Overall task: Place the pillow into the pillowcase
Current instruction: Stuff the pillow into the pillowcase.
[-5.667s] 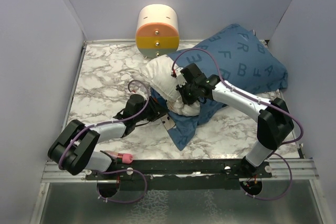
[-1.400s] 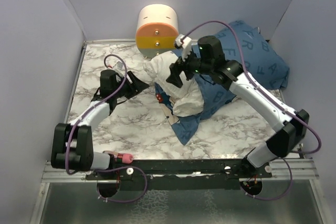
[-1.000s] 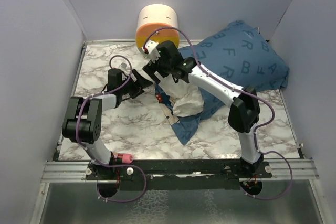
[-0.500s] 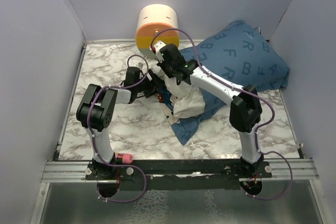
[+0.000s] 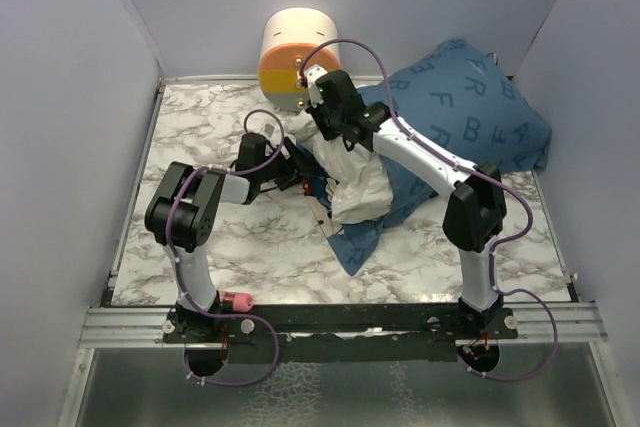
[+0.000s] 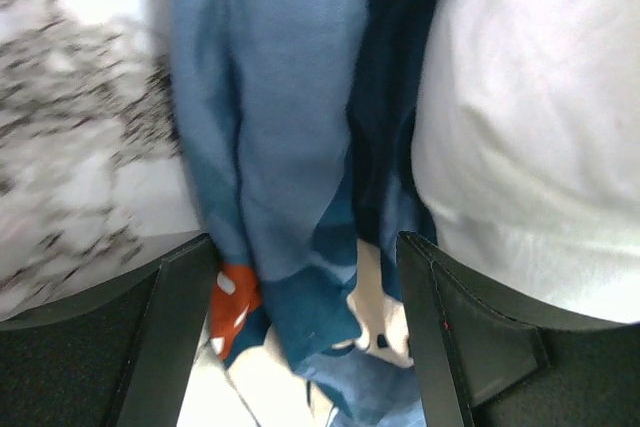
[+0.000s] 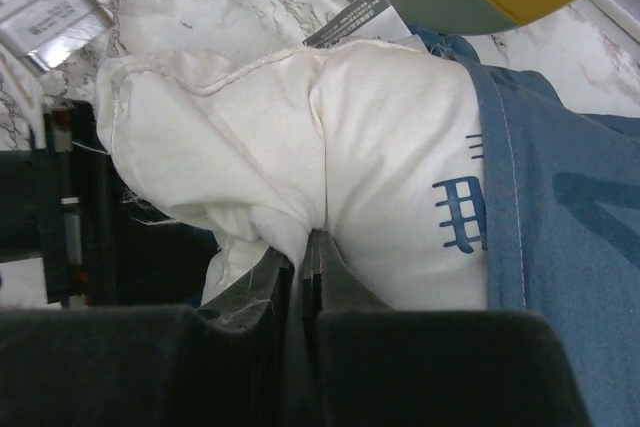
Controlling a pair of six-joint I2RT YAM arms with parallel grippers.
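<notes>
Half in, half out on the marble worktop [image 5: 260, 247].
Left to right: released at the left hand [image 6: 300, 252], fingers spread astride a hanging fold of the pillowcase [image 6: 280, 127]; clenched at the right hand [image 7: 303, 242] on a pinch of the pillow [image 7: 380, 167], white end bulging from the blue mouth mid-worktop, just in front of the cream-and-orange cylinder [image 5: 299, 57].

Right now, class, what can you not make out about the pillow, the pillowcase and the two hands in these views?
- Top view: the right arm covers the pillowcase mouth, so how far in the pillow sits is hidden.
- Left wrist view: the marble table is blurred; whether the left hand touches the pillowcase fold is unclear.
- Right wrist view: the pillow's tag is too small to read.
</notes>
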